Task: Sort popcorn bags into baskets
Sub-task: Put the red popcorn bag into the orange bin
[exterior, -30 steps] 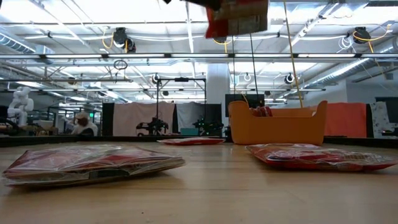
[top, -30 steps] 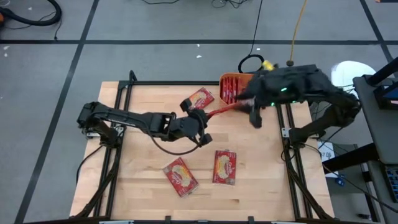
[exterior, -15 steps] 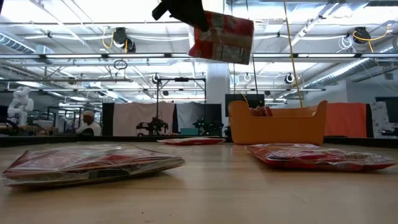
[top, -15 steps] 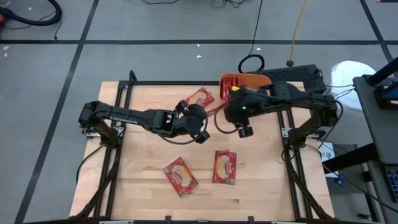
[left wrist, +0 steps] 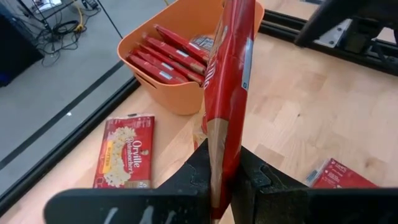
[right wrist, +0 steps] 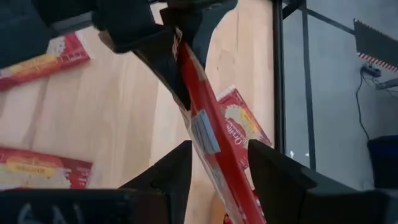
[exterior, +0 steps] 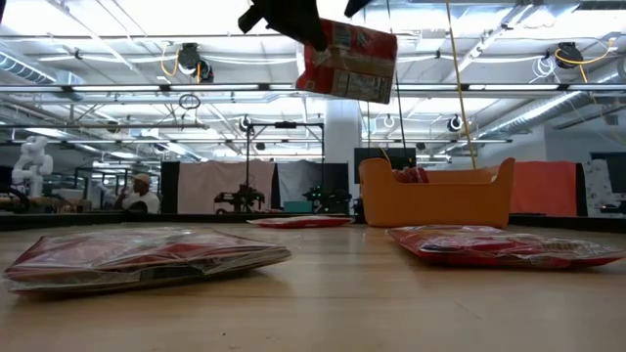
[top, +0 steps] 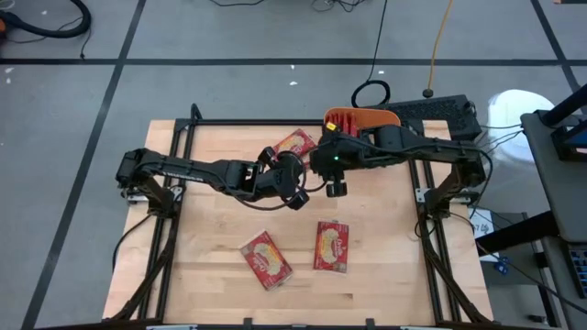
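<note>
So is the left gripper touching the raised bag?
Touching. In the left wrist view the left gripper has both fingers pressed on the upright bag.

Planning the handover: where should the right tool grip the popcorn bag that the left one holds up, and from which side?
Grip the held bag at its free end, away from the left tool pinching its other edge. It is flat and held on edge, so the open right tool should probably straddle its faces, coming from the basket side.

Bright overhead light (soft shadows)
</note>
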Robot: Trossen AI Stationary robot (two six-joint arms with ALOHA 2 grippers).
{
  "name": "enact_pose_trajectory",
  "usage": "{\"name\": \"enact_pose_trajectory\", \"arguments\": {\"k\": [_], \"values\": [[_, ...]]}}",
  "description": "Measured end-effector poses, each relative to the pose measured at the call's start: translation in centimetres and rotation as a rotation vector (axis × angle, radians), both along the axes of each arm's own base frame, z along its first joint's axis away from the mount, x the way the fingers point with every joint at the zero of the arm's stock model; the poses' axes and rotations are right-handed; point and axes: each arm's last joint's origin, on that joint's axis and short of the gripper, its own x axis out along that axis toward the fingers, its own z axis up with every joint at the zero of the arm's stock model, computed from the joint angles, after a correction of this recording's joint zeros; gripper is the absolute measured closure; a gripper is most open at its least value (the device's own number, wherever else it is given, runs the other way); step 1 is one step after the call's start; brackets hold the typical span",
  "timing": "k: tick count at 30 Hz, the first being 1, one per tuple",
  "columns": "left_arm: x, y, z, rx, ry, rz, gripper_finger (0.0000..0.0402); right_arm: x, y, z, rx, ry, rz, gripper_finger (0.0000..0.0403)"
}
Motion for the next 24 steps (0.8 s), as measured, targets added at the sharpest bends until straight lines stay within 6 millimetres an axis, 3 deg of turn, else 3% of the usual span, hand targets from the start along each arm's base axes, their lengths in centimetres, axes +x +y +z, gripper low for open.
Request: {"name": "enact_pose_trajectory", "arguments": {"k": [7,14,18,24], "values": [[0.0,0.0,0.0,0.041,0.027,-0.036,0.0371,-0.4,-0.4,-0.2,-0.098,0.08,0.113,0.0269],[0.1,0.0,0.1,0.07,0.042,-0.062,0.0371,0.3,-1.0,-2.4,-0.149,0.147,0.174,0.0274],[0.1,0.0,0.1,0.071,0.043,-0.063,0.0371,0.4,-1.1,-3.0,-0.105,0.116,0.103,0.0273],[0.1,0.0,0.1,0.072,0.043,-0.064,0.0371,-0.7,-1.1,-1.9,0.019,0.017,-0.081,0.0273]]}}
